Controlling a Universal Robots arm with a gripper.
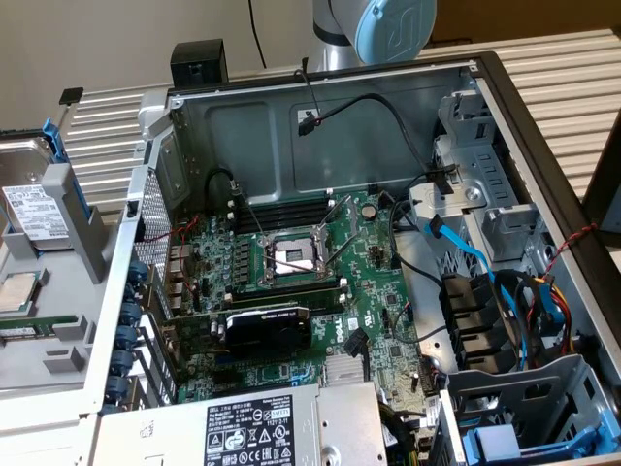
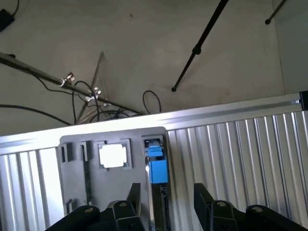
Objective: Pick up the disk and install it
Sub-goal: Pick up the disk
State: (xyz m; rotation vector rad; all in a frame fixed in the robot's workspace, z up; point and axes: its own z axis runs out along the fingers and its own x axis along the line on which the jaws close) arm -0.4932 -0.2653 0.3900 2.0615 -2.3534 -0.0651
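Okay, fingers (image 2: 134, 198) spread, not pinching anything. The gripper (image 2: 167, 186) is still away from the disk (image 2: 156, 168), no dark finger beside its top edge. Both fingers are clearly apart from it.

The disk stands on edge in a slot of the grey parts holder (image 2: 77, 192), blue carrier end showing in the wrist view. The square silver processor chip (image 2: 113, 155) lies flat in the next pocket of the same holder. The holder rests on a ribbed metal tabletop (image 2: 231, 159).

In the exterior view the disk (image 1: 34, 209) is at about 9 o'clock, upright, white label facing the camera and blue carrier along its edge, outside the case. The holder (image 1: 89, 228) wraps around it. The processor chip (image 1: 17, 291) is at 6 o'clock from the disk, with a memory stick (image 1: 29, 332) just past that.

The open computer case (image 1: 252, 136) fills the middle, with the motherboard (image 1: 378, 335) inside it. The empty CPU socket (image 1: 291, 257) is near centre, the graphics card (image 1: 267, 328) at 6 o'clock from it, and the power supply (image 1: 262, 427) at 6 o'clock in the view. The drive cage (image 1: 524, 388) is at 4 o'clock, with blue cables (image 1: 475, 262) above it. The arm joint (image 1: 388, 29) is at 12 o'clock.
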